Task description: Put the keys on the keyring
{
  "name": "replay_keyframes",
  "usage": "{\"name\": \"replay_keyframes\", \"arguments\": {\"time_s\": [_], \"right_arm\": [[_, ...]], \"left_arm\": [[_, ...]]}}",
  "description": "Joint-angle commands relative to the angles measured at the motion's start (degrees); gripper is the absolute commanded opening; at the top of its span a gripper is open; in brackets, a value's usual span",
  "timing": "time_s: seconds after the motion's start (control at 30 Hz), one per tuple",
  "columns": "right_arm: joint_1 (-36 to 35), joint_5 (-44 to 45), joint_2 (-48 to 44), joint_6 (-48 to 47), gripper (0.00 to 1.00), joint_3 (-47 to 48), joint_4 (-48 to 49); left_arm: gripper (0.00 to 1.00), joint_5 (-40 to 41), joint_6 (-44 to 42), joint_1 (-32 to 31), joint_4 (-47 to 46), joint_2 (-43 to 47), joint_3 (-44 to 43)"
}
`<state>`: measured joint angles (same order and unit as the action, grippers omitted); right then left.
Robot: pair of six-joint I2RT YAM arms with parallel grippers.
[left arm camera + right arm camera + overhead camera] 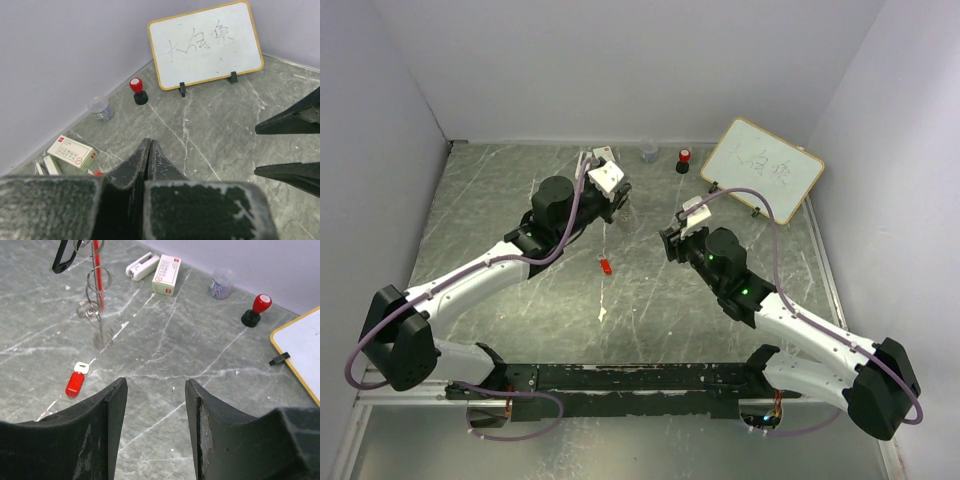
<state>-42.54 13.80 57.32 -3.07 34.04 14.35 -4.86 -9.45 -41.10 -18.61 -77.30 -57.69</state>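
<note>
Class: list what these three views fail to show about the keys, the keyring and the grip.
- Left wrist view: the left gripper, jaws shut, hides its own hold on the keyring.
- Right wrist view: the keyring's top, where it is held, is cut off by the upper edge.
- Top view: the red-tagged key is too small to show its blade.
</note>
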Motion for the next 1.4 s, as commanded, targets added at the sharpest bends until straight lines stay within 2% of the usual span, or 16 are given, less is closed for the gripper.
{"name": "replay_keyframes", "arguments": {"time_s": [0.0, 0.5, 0.67, 0.87, 1.13, 1.37], "right_arm": [[1.0, -2.1, -1.4, 0.9, 0.5, -0.4, 3.3], [2.3, -12.8, -3.1, -2.0, 0.46, -1.6, 11.1], [3.7, -14.9, -2.7, -1.5, 0.45, -0.7, 11.0], [3.9, -16.2, -1.7, -2.2, 0.46, 0.3, 12.4], [5.7, -22.5, 1.0, -1.7, 0.46, 3.6, 14.0], [8.2, -28.5, 2.4, 1.6, 0.48, 4.5, 14.5]], "left_arm": [[0.07, -4.0, 0.3, -0.3, -2.2, 2.0, -1.4], [0.07, -9.2, 1.0, -0.4, -2.5, 4.4, 0.9], [0.07, -9.2, 1.4, -0.5, -2.5, 5.0, 1.7], [0.07, -9.9, 1.9, -0.4, -2.6, 5.3, 2.2], [0.07, -11.7, 2.4, -0.4, -3.2, 6.5, 4.2], [0.07, -9.7, 3.9, -0.5, -3.5, 7.1, 4.8]]}}
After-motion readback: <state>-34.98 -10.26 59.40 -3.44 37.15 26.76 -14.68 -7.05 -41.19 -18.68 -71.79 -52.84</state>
